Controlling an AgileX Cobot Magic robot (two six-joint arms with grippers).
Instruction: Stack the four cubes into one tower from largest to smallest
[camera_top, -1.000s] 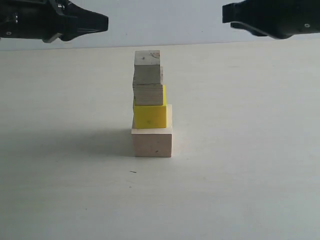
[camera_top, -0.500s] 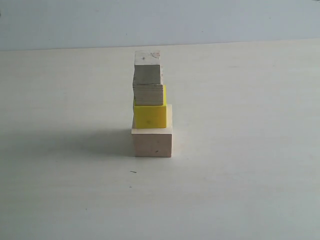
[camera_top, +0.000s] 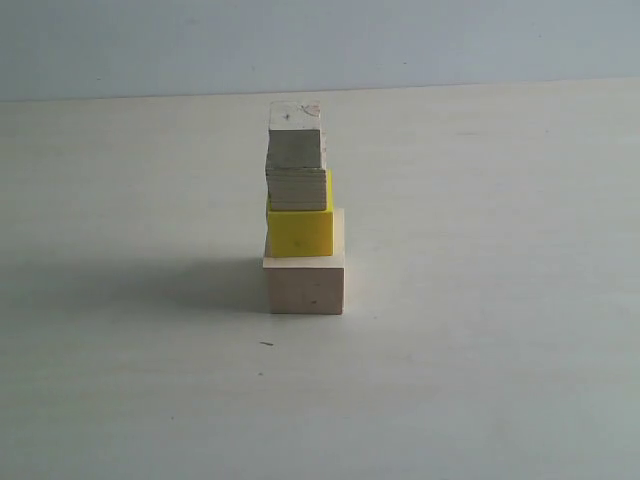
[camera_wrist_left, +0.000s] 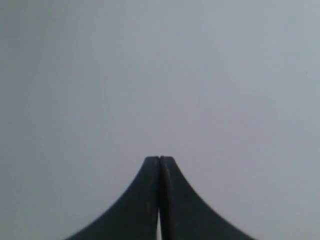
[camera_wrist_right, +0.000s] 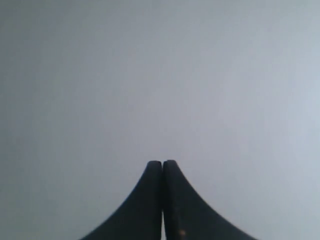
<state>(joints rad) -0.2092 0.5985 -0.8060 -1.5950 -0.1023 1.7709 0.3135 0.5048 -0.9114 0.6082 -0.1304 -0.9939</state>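
Note:
In the exterior view the tower stands mid-table. Its base is the large pale wooden cube (camera_top: 305, 284). On that rests the yellow cube (camera_top: 300, 229), then the layered plywood cube (camera_top: 297, 188), then the smallest pale cube (camera_top: 296, 134) on top. Neither arm shows in the exterior view. My left gripper (camera_wrist_left: 159, 159) is shut, its black fingertips pressed together against a blank grey background. My right gripper (camera_wrist_right: 162, 163) is shut the same way, with nothing between its fingers.
The pale table (camera_top: 480, 300) spreads around the tower on every side. A grey wall (camera_top: 320, 40) rises behind its far edge. The tower's shadow falls to the left on the table.
Both arms, seen at the top corners a second ago, have withdrawn out of the exterior view. The tower has not moved.

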